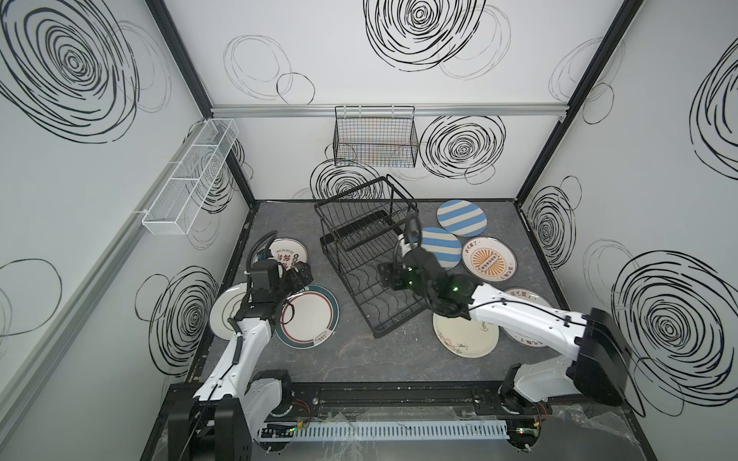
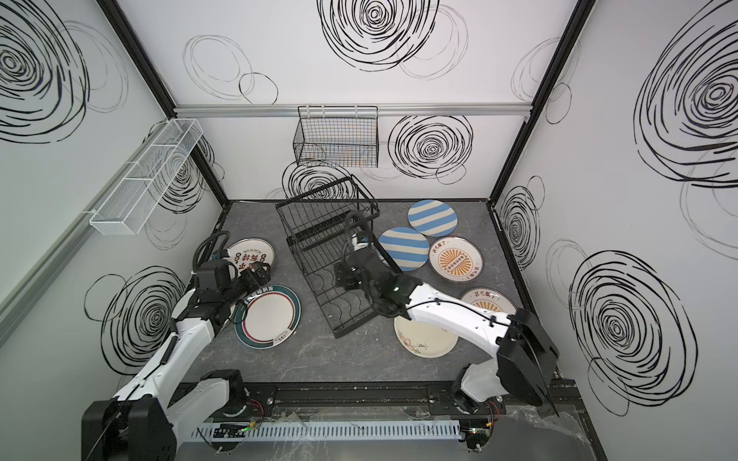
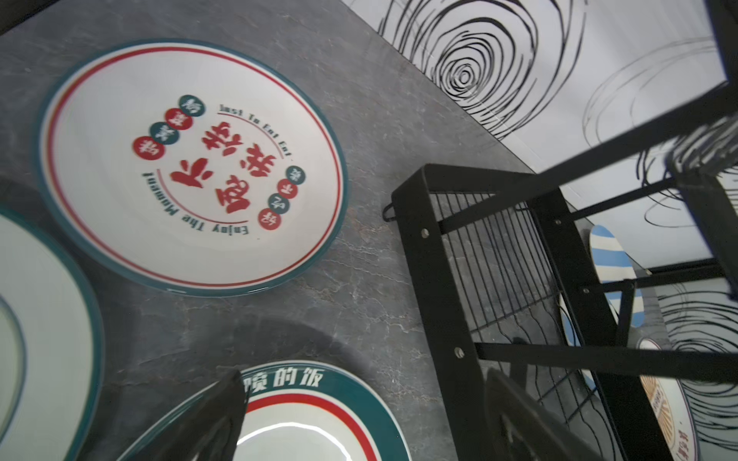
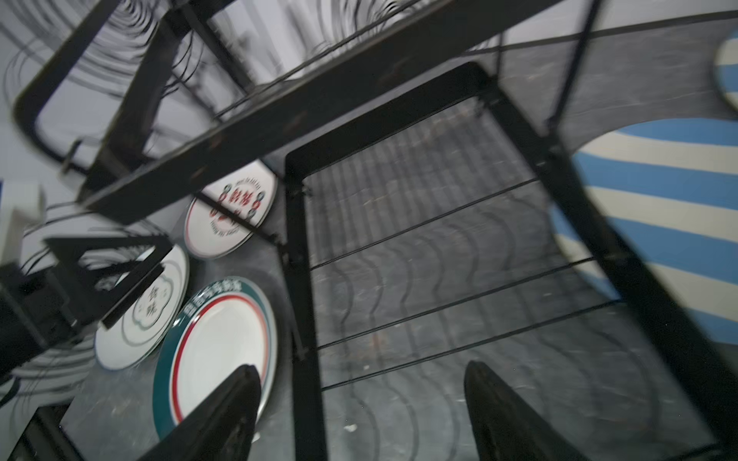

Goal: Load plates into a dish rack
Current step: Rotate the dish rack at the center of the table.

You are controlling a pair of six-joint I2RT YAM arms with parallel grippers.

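The black two-tier dish rack stands mid-table, with no plate in it. Plates lie flat around it. To its left are a teal-red rim plate, a red-character plate and a white plate. To its right are two blue-striped plates, an orange sunburst plate, another one under the right arm, and a cream script plate. My left gripper hangs open over the teal-rim plate's far edge. My right gripper is open and empty above the rack's wavy lower tray.
A black grid basket hangs on the back wall and a long white mesh basket on the left wall. Patterned walls close three sides. A slotted white rail runs along the front between the arm bases.
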